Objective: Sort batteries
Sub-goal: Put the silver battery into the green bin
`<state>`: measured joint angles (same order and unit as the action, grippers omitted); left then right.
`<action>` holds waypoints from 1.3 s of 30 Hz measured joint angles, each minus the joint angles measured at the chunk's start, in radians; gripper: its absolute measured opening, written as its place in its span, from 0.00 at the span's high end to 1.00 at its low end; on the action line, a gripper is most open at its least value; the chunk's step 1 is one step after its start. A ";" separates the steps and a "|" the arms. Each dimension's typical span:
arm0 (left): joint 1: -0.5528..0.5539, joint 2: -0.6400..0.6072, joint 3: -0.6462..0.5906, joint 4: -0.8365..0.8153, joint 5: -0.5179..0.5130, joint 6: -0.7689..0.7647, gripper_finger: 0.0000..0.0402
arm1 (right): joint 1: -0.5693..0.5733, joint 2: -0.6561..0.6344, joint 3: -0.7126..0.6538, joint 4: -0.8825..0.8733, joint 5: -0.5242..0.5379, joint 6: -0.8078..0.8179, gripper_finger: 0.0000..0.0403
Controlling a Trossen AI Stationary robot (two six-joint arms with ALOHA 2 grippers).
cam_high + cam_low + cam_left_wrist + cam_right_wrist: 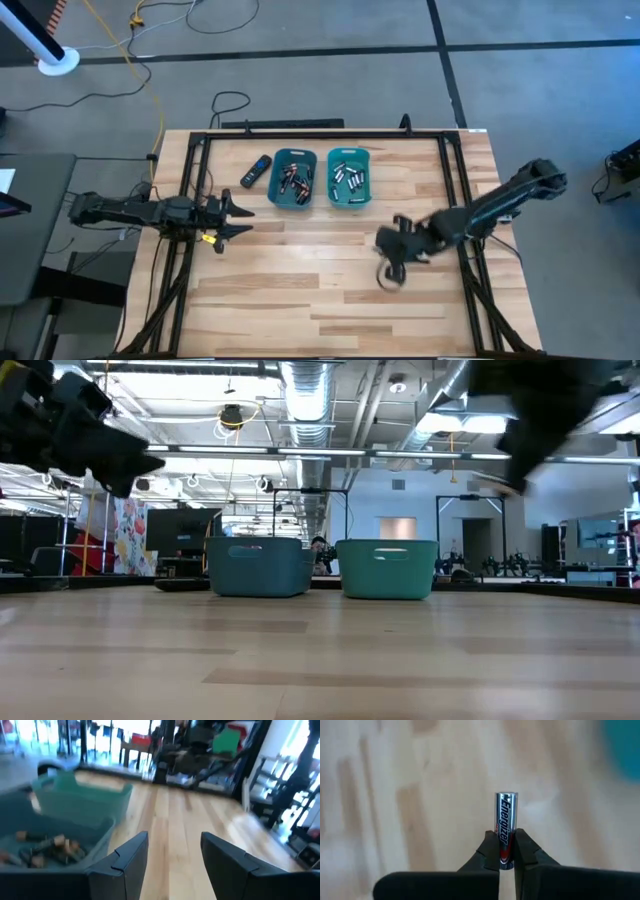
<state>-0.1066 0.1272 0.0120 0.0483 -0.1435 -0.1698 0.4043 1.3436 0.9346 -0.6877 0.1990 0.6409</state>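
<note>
My right gripper [506,854] pinches one silver battery [505,827] tight, a little right of the bench's centre. My left gripper [172,851] waits near the left edge, fingers apart.

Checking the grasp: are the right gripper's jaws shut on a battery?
Yes. The right gripper pinches a silver battery at its lower end.

A black remote-like device [256,171] with a blue button is lying near the wooden table's [330,300] far edge, just beside the left teal bin [292,180]. The right teal bin [348,177] is sitting alongside it. A yellow cable [135,50] is trailing across the grey floor beyond the table's far left corner.
</note>
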 joint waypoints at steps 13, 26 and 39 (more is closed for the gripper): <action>0.000 -0.082 -0.001 -0.001 0.003 -0.005 0.56 | -0.506 0.131 0.289 -0.049 0.021 -0.327 0.96; 0.000 -0.108 -0.001 0.000 0.002 -0.044 0.56 | -0.774 0.552 0.513 -0.122 -0.098 -0.430 0.96; 0.000 -0.108 -0.002 -0.002 0.002 -0.078 0.56 | -0.808 0.702 0.551 -0.119 -0.175 -0.433 0.92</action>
<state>-0.1067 0.0193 0.0101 0.0460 -0.1414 -0.2478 -0.4038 2.0457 1.4858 -0.8065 0.0240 0.2083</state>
